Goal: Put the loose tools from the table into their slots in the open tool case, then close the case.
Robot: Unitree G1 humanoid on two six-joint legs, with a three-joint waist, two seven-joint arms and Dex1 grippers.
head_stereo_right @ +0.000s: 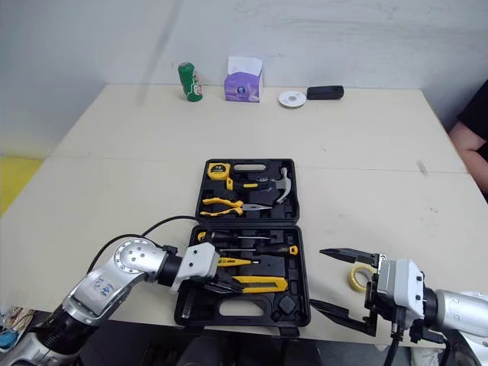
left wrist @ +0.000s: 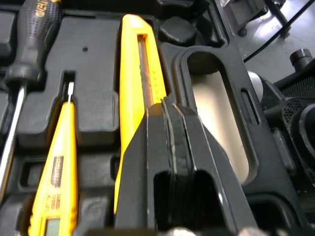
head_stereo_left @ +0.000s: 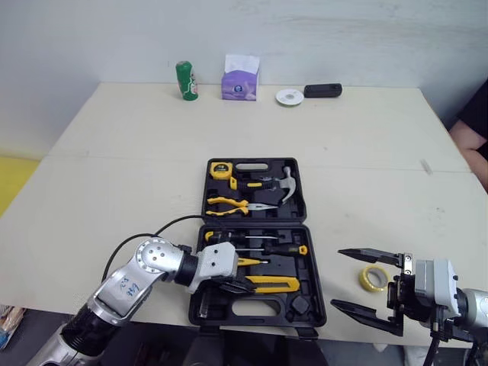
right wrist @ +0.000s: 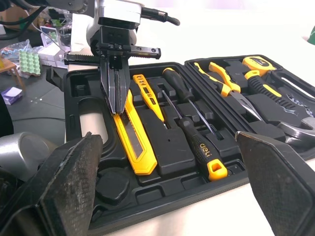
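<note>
Lower centre of the head views, the tool case lies open on the table, lid half toward the top of the frame and tray half toward the bottom. My left gripper is over the tray half. Its fingers are pressed together with nothing between them, tips at the left end of the yellow utility knife. I cannot tell whether they touch it. The knife lies in its slot. Just above it in frame are a yellow tester pen and 2 screwdrivers, all seated. The lid half holds a tape measure, a hammer and yellow-handled pliers.

Lower right of the frame, my right gripper hangs over the table's near edge, fingers spread wide and holding nothing. The roll of yellow tape lies flat on the table, outside the case and just right of it. In frame it falls between the 2 fingers, back toward the wrist. I cannot tell how high the gripper is above it.

Top of the frame, along the far table edge, left to right: a green can, a purple tissue box, a white disc and a black object. A person's arm shows at the right edge.
</note>
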